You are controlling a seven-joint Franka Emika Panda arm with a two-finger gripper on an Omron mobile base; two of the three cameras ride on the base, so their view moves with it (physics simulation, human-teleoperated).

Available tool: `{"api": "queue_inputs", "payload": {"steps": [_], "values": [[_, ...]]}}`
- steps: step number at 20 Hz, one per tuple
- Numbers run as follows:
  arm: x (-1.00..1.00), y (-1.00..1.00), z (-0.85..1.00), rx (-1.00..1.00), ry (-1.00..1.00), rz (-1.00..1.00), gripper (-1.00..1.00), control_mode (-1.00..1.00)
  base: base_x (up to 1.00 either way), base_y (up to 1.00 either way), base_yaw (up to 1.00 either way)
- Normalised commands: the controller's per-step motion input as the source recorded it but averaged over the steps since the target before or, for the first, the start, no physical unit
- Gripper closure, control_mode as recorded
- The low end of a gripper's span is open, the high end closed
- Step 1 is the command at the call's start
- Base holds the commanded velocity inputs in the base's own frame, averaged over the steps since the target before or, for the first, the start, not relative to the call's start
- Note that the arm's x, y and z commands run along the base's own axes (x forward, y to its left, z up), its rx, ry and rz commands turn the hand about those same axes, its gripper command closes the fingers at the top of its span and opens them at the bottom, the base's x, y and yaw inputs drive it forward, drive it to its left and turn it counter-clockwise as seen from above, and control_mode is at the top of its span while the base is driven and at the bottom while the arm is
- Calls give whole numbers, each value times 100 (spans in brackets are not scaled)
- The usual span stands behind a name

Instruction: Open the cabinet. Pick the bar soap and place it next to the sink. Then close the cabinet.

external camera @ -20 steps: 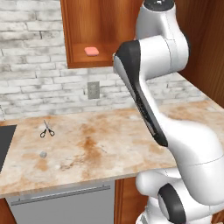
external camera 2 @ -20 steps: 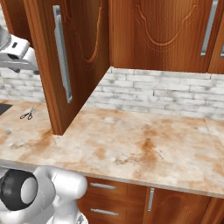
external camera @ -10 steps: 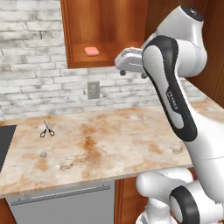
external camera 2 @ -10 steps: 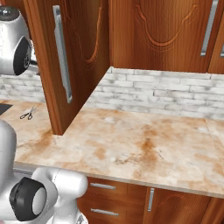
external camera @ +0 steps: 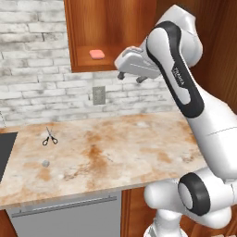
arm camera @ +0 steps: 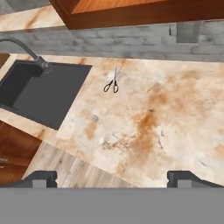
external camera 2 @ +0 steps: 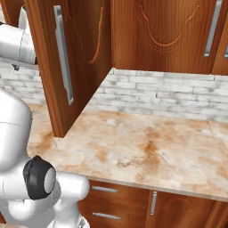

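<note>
The cabinet (external camera: 111, 28) hangs open on the brick wall, and its door (external camera 2: 84, 67) with the long silver handle (external camera 2: 63, 55) stands swung out. On the cabinet's bottom shelf lies the salmon-pink bar soap (external camera: 96, 53). My gripper (external camera: 129, 77) hovers open and empty in front of the shelf's edge, to the right of the soap and slightly below it, fingers pointing down. The dark sink (external camera: 5, 152) is at the counter's far left. From the hand, the sink (arm camera: 39, 94) and its faucet (arm camera: 26, 50) lie below, at the upper left of the view.
Small black-handled scissors (external camera: 49, 137) and a tiny grey lump (external camera: 45, 163) lie on the marble counter (external camera: 115, 152) right of the sink. A wall outlet (external camera: 98, 95) sits under the cabinet. More closed wooden wall cabinets (external camera 2: 178, 31) hang to the right.
The arm has swung its elbow up and to the right, uncovering the hand before the open cabinet. The jaws stay open. The soap lies where it was.
</note>
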Motion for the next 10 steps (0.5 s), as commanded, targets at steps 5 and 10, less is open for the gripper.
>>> {"api": "queue_inputs", "payload": {"steps": [5, 10], "values": [[52, 1, 7, -4, 7, 3, -100, -100, 0, 0, 0], [2, 8, 16, -4, -7, 2, -100, -100, 0, 0, 0]]}}
